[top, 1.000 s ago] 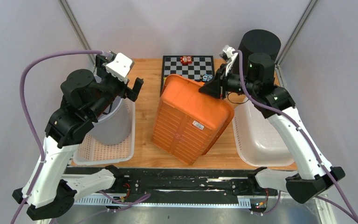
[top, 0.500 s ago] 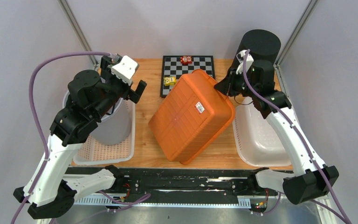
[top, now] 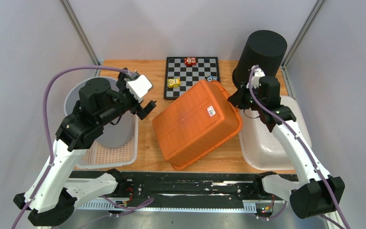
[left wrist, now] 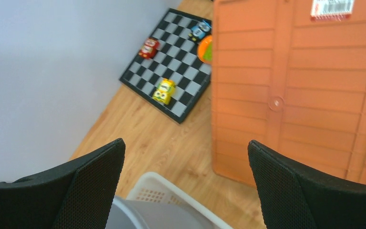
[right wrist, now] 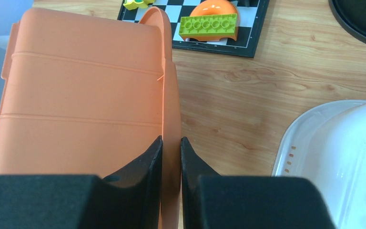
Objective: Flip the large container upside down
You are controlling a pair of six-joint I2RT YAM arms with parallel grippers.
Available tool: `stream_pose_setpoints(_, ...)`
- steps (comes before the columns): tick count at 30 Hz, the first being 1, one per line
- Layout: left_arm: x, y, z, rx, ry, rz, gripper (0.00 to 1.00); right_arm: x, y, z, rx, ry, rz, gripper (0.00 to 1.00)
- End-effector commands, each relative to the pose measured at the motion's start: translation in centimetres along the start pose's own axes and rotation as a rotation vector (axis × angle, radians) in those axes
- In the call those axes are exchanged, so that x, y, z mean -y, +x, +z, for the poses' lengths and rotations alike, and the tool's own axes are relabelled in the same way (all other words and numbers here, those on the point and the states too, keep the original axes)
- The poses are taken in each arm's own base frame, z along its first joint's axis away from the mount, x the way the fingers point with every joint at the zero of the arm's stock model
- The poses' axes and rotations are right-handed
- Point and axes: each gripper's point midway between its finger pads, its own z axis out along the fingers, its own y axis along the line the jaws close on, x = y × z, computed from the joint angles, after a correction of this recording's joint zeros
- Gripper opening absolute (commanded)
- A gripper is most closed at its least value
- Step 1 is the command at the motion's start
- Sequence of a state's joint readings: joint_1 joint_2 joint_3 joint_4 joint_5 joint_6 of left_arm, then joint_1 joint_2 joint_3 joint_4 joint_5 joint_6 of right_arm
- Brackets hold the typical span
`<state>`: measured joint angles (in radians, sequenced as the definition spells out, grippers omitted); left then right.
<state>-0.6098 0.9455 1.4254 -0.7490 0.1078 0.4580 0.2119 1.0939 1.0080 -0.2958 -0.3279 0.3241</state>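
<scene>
Two pincers: the right gripper [right wrist: 170,151] is nearly closed, its fingers pinching the thin rim of the orange container [top: 190,126]. The left gripper [left wrist: 185,148] gapes wide with nothing between its fingers, hanging over the wood just left of the container.
Container: it sits mid-table with its ribbed base turned up toward the overhead camera. It is tilted, its far right rim raised in the right gripper and its near edge low by the table's front.
Hidden: the container's mouth faces down, out of sight. Whether its low rim rests on the wood I cannot tell.
Cut off: both wrist views lose their own fingers at the bottom edge. The left arm covers part of the grey bucket [top: 119,131].
Hard to make out: a small blue toy [top: 213,78] by the container's far corner.
Surface: a wooden table [top: 145,143].
Room: plain pale walls, with a metal pole [top: 78,28] slanting up at each back corner.
Around: a chessboard [top: 195,70] at the back carries a red toy [top: 190,60], a yellow toy [top: 173,82] and an orange arch [right wrist: 214,8] topped by a green brick [right wrist: 208,24]. A black cylinder [top: 263,52] stands back right and a white tub [top: 267,143] lies at the right. A white lattice basket [top: 107,156] at the left holds the grey bucket.
In the way: seen from overhead, the container overlaps the chessboard's near right corner. The white tub lies just beside the container, under the right arm.
</scene>
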Motion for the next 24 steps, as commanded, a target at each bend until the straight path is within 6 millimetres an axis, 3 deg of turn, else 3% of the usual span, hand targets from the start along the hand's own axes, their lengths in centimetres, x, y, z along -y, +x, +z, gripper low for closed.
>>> stream_pose_setpoints(1,2.8,1.7,0.3,-0.011,0.138,0.044,1.0,0.2,-1.7,-0.5,0.1,-0.019,-0.032,0.02)
stream_pose_setpoints(10,6.2,5.4,1.0,-0.043,0.269,0.097,1.0,1.2,-0.9,-0.3,0.151,-0.052,-0.043,0.02)
stream_pose_setpoints(24,10.3,9.7,0.0,-0.101,0.49,0.244,1.0,2.0,0.7,0.8,0.169,-0.065,-0.065,0.02)
